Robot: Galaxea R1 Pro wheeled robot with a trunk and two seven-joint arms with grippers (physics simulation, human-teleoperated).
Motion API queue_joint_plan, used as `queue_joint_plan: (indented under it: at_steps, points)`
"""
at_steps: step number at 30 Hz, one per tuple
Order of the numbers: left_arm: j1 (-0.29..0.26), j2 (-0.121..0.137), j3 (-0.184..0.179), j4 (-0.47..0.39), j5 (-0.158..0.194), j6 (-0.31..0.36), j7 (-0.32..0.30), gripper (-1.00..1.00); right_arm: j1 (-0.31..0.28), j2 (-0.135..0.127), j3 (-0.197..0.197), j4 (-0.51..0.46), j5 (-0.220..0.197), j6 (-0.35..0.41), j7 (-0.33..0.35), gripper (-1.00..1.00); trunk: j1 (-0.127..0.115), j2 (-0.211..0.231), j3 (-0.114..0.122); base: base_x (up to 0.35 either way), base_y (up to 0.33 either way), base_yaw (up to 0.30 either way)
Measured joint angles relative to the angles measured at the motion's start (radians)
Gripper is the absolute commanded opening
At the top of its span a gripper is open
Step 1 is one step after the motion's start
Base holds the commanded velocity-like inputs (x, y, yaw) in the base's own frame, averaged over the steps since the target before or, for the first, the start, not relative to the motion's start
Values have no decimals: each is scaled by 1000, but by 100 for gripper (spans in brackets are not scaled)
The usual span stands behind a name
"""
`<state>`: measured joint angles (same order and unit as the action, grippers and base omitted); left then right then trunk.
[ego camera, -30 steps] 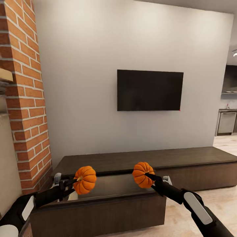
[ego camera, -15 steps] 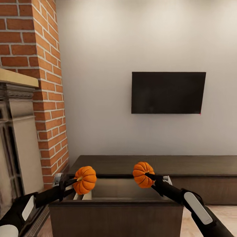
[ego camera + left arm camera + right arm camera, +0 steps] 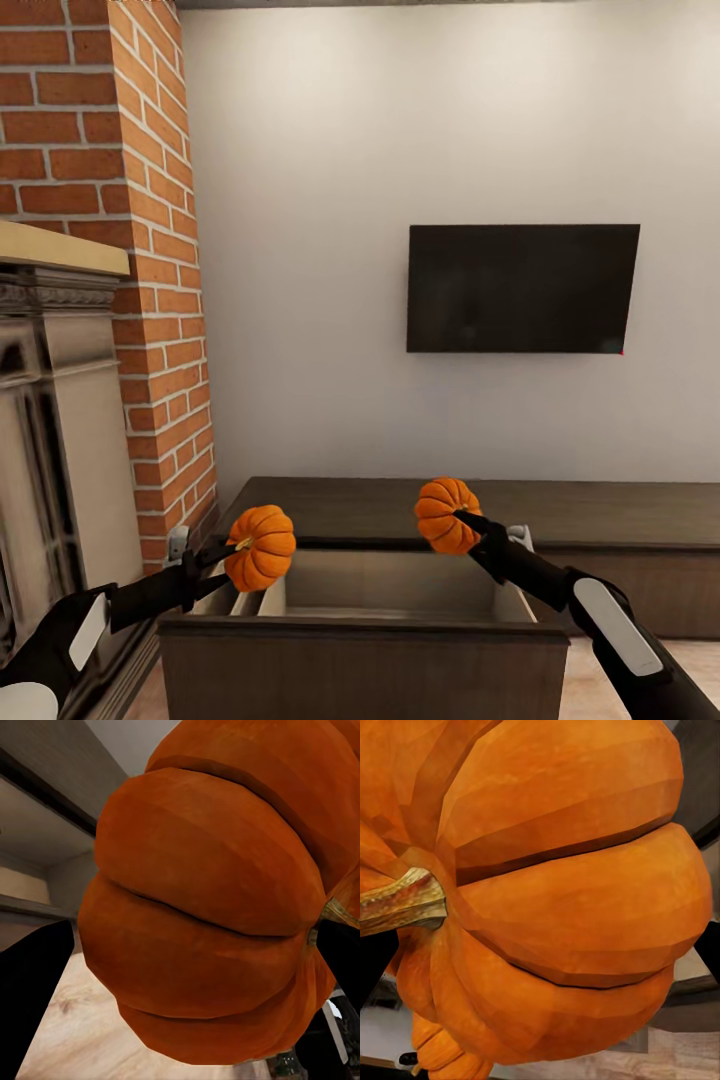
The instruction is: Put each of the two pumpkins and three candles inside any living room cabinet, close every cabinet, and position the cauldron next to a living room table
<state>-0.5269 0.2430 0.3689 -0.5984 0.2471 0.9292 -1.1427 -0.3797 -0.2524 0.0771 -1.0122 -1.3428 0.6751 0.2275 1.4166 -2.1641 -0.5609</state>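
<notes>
Count: two pumpkins, two grippers, one cabinet with one drawer pulled open.

Far left of the head view: pale fireplace surround (image 3: 55,420) with a tan mantel, then a red brick column (image 3: 130,250) running to the top of the frame.

Lower left: left gripper (image 3: 222,566), fingers clamped on the left pumpkin (image 3: 260,547) by its stem side. The pumpkin hangs over the left end of the open drawer (image 3: 390,585). In the left wrist view the same pumpkin (image 3: 217,907) fills most of the frame, a dark finger (image 3: 34,997) at its edge.

Lower centre: the cabinet (image 3: 620,520), long, low, dark brown, runs along the white wall. The drawer's light wood inside shows, with dividers at its left end; its dark front panel crosses the bottom of the frame.

Right of centre: right pumpkin (image 3: 447,514) held above the drawer's back right part, right gripper (image 3: 468,524) closed on it. Right wrist view: pumpkin (image 3: 562,907) close up.

Upper right: black wall-mounted TV (image 3: 522,288) above the cabinet.
</notes>
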Motion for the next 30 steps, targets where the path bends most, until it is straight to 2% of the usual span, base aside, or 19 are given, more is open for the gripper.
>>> queue_joint_plan:
  at_steps: [3,14,18,22,24,27,30]
  points:
    - [0,0,0,-1,2,1,-7,-100,0,-2,-1,3,-3,0,22,-100,0,0,0,0,0,0]
    - [0,1,-2,-2,6,4,-10,-100,0,-2,-2,7,-1,0,28,-100,0,0,0,41,-28,0]
    - [0,1,2,-35,12,12,-8,-100,0,-2,-1,7,-3,3,24,-100,0,0,0,69,-61,0]
    - [0,-1,-1,-54,4,13,-6,-100,0,-1,-1,7,-4,13,21,-100,0,0,0,9,-8,0]
    - [0,-2,-3,-57,4,15,-4,-100,0,1,-1,7,1,39,16,-100,0,0,0,2,-2,0]
    - [0,-1,-17,-58,0,16,-2,-100,0,1,-3,8,4,67,-20,-100,0,0,0,0,0,0]
    - [0,-1,-39,-58,-2,24,-1,-100,0,2,-4,8,3,97,-127,-100,0,0,0,0,0,0]
